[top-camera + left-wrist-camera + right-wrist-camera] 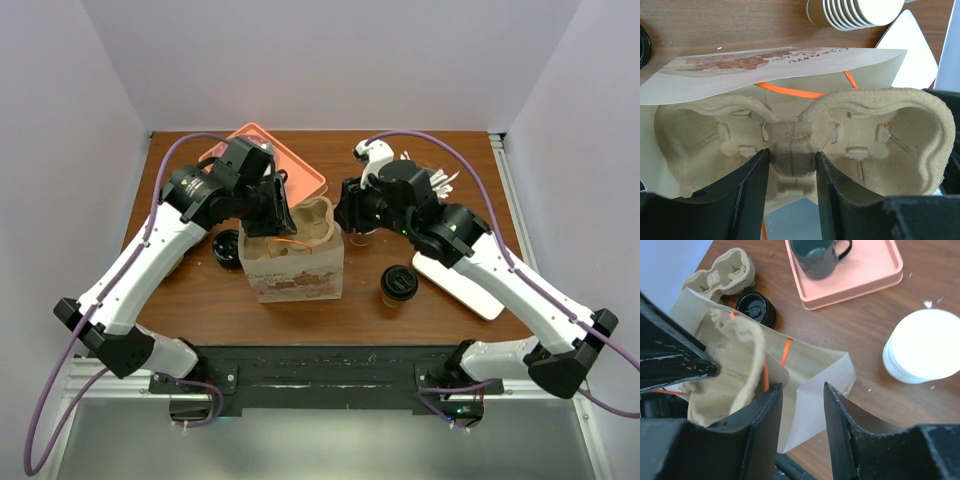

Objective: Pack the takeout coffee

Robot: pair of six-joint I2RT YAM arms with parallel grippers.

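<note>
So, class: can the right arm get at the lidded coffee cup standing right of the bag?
Probably yes: the coffee cup stands alone nearby with nothing over it, and the right claw is open.

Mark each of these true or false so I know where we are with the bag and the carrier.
1. The left gripper is clamped on the middle ridge of the cup carrier. True.
2. The carrier's wells already hold coffees. False: the wells in view are empty, and a lidded coffee cup stands outside the paper bag.
3. The green mug sits on the pink tray. True.
4. The right gripper holds a coffee cup. False: its jaws stand open at the bag's edge and hold nothing.
</note>
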